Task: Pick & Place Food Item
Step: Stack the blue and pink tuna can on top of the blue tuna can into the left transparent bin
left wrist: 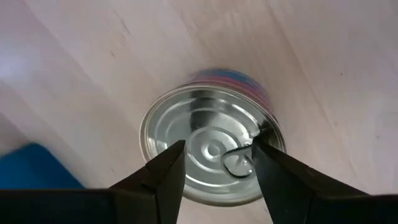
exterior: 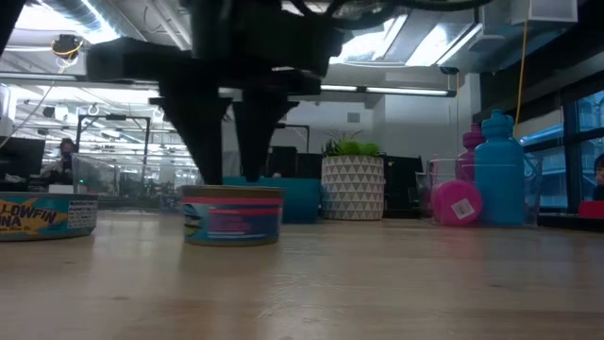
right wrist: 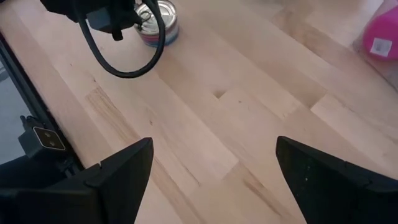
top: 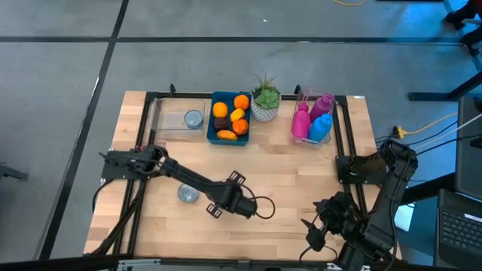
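Observation:
A tuna can with a silver pull-tab lid stands upright on the wooden table, seen side-on in the low view. In the high view my left gripper hides it. The gripper points down over the lid, open, with a gap narrower than the can. A second can rests on its base to its left. My right gripper waits open above the table's near right part. My left gripper's fingertips end right at the top of the can, over the lid near the pull tab. I cannot tell whether they touch it. The can stands on the table.
Along the far edge stand a clear box holding another can, a blue bin with oranges, a potted plant and a clear holder with pink and blue bottles. Bare wood lies between the arms.

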Motion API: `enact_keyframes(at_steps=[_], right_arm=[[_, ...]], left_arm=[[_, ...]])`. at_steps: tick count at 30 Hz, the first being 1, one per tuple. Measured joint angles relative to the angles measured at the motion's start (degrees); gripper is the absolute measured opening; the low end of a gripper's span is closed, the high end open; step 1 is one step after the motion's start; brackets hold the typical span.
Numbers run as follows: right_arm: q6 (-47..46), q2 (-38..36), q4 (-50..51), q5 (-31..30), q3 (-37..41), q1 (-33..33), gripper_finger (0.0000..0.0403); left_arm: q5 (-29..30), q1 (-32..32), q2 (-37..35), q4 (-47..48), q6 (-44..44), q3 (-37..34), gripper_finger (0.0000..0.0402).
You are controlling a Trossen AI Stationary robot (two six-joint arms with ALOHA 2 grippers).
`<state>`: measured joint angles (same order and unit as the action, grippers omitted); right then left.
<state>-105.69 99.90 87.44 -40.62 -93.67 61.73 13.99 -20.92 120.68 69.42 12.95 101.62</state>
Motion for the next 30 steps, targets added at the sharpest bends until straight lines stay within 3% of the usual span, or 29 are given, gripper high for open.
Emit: enact_keyframes(at_steps=[6, 11, 15, 18, 25, 30], right_arm=[[0.6, 0.0, -0.5, -0.2, 2.3, -1.2, 0.0341], [1.6, 0.0, -0.9, 0.4, 5.0, -4.6, 0.0341], [5.7, 0.0, -4.0, 1.1, 8.4, -8.5, 0.0341], [12.2, 0.0, -12.1, 1.3, 12.2, -12.6, 0.0341], [32.5, 0.0, -34.5, 5.5, 21.2, -23.4, 0.0341], [43.0, 0.0, -44.6, 7.1, 24.3, -30.2, 0.0341]], left_arm=[[6.1, -2.4, -1.6, 1.0, -3.3, -0.2, 0.0186], [12.2, -3.3, -7.9, 1.1, -6.4, -0.2, 0.0186], [13.3, -3.1, -13.4, 2.5, -14.4, -0.2, 0.0186], [13.5, -3.9, -16.4, 3.9, -21.7, -1.1, 0.0186], [21.6, -8.7, -21.8, 3.4, -38.8, -16.6, 0.0176], [22.4, -11.8, -28.7, -10.6, -48.5, -31.6, 0.0165]])
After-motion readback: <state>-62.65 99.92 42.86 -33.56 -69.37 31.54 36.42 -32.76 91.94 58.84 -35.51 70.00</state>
